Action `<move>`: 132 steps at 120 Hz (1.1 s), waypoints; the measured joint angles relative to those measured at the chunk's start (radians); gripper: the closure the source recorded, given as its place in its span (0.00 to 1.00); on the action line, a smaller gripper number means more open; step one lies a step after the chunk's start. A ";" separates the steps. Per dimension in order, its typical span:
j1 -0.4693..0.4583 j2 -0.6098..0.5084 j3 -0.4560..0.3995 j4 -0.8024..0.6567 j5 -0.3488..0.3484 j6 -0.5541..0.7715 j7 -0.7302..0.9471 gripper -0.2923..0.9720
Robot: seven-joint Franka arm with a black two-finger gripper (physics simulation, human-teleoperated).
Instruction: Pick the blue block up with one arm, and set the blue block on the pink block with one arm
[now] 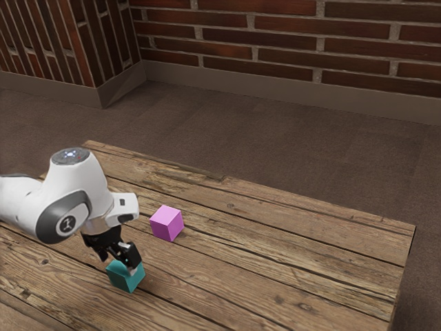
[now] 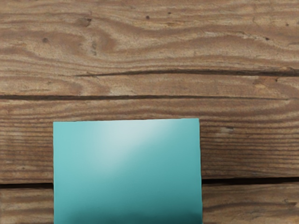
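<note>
Jaws look open still, at the top of the blue block, well in from the desk's far edge near the pink block; likely light, rigid, smooth, best held by flat opposite faces.

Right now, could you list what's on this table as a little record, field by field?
table: wooden planks
blue block: directly under the gripper
gripper: down at the blue block's top
pink block: resting on the table, nothing on it, toward the exterior view's right of the blue block
stack: not yet made
</note>
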 joint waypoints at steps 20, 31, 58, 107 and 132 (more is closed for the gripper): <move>0.000 0.028 0.003 0.000 0.000 0.029 0.005 0.23; 0.000 0.044 0.013 0.000 0.001 0.044 0.008 0.23; 0.001 0.066 0.018 0.000 0.001 0.066 0.013 0.23; 0.002 0.128 0.038 0.013 0.010 0.092 0.019 0.23; 0.002 0.141 0.037 0.025 0.010 0.101 0.021 0.23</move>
